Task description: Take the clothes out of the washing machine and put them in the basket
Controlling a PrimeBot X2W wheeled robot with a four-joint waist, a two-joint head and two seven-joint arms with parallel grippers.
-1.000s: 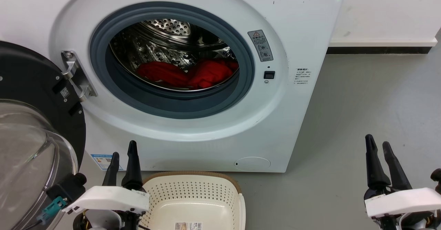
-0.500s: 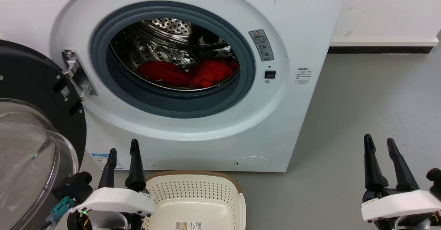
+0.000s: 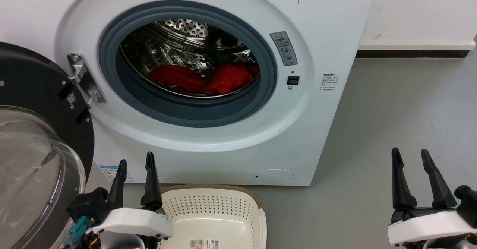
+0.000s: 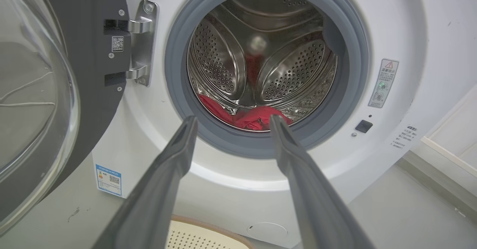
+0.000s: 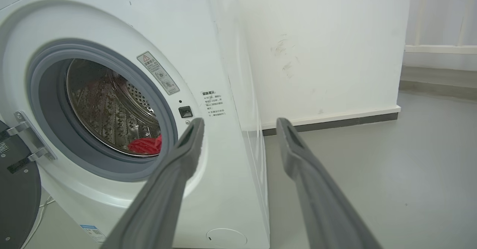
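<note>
Red clothes (image 3: 203, 78) lie in two heaps at the bottom of the steel drum of the white washing machine (image 3: 208, 137), whose door (image 3: 33, 129) stands swung open at the left. The clothes (image 4: 248, 116) also show low in the drum from the left wrist, and a bit of them (image 5: 147, 145) from the right wrist. The cream basket (image 3: 212, 219) sits on the floor in front of the machine. My left gripper (image 3: 136, 161) is open, beside the basket's left rim. My right gripper (image 3: 410, 153) is open over the floor at the lower right, holding nothing.
The open glass door (image 4: 33, 92) and its metal hinge (image 3: 84, 81) take up the left side. Grey floor (image 3: 402, 103) stretches to the right of the machine up to a white wall with a dark skirting (image 3: 410, 53).
Both grippers have stayed fully open. The left gripper has shifted slightly right. The clothes and the basket have not moved.
</note>
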